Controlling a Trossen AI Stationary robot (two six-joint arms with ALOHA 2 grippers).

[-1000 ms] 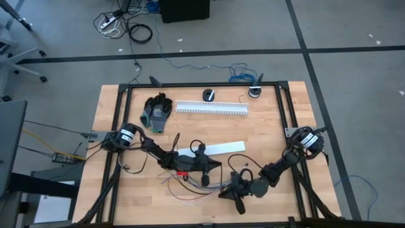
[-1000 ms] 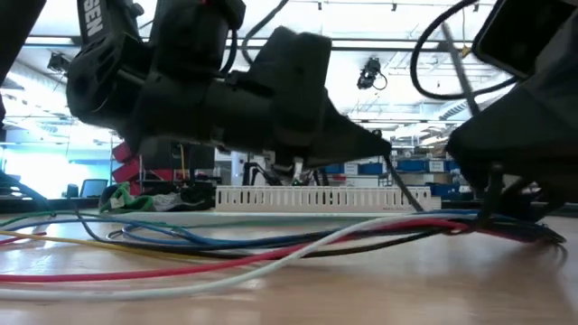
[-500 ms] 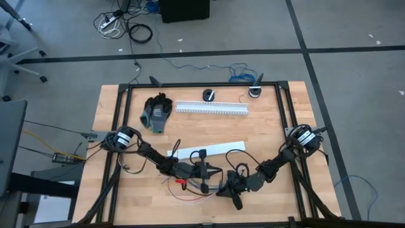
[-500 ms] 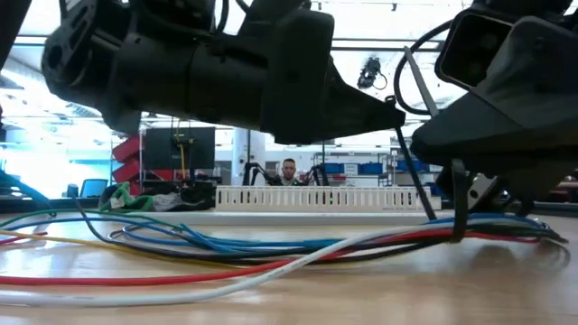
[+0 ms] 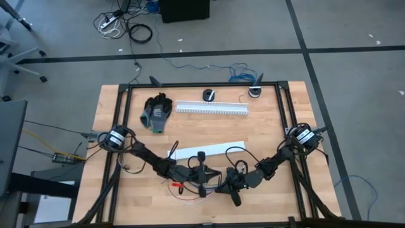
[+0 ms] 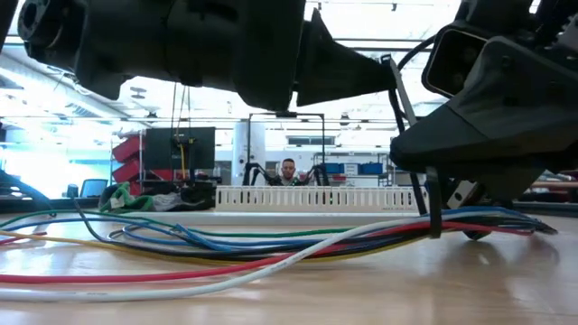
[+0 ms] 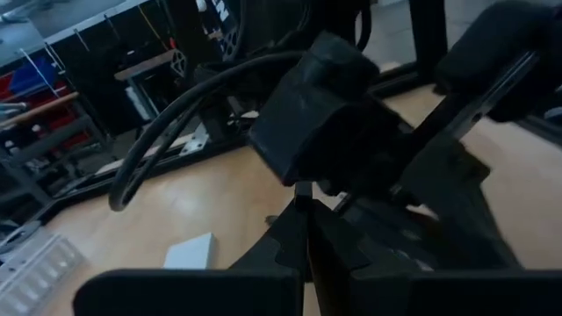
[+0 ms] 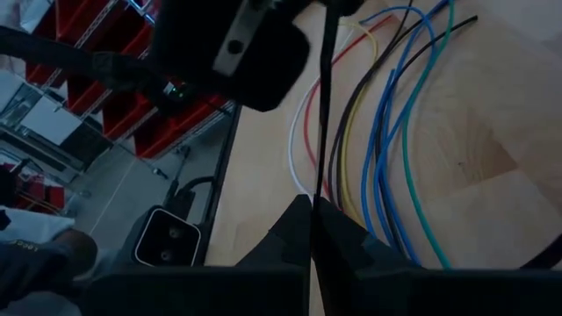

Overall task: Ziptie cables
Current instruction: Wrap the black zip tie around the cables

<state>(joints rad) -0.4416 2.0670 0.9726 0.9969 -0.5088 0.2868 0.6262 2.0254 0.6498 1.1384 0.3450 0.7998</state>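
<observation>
Both arms are down low at the bottom centre of the high view. The left gripper and right gripper are nose to nose, each with jaws pinched tight on a thin black zip tie. The cables run left-right on the table, just beneath both. The white duct and gloves sit well clear, upper frame.

Since a second ago both arms have drawn together over the counter's near edge. The left claw has slid toward the right claw — the gap between them is now almost gone. The right claw has shifted toward the left one and sits just beside it. In the low view the left claw has risen, uncovering more of the cables beneath it.
</observation>
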